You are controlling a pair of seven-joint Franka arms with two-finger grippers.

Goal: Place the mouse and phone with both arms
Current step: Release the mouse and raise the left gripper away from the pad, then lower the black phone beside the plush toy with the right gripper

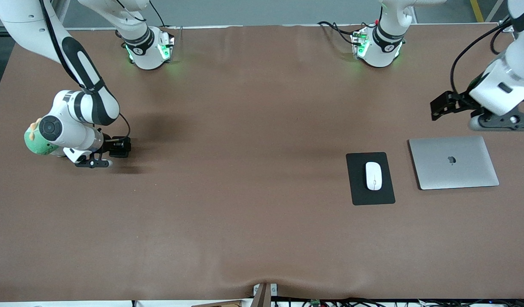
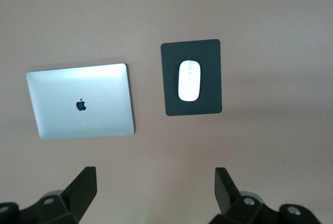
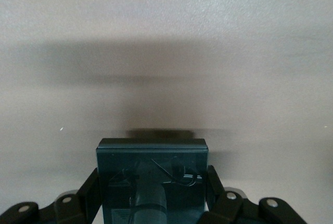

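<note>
Silver laptop (image 1: pixel 453 162) lies beside the black mouse pad (image 1: pixel 369 178) bearing the mouse (image 1: pixel 373 175).

White mouse (image 1: pixel 373 175) flat on pad; black phone (image 3: pixel 152 179) in right tool (image 3: pixel 153 193).

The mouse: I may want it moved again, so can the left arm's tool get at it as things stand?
Probably yes. The mouse lies bare on the black pad, nothing over it, and the left tool hangs open and empty above the table beside the laptop.
</note>
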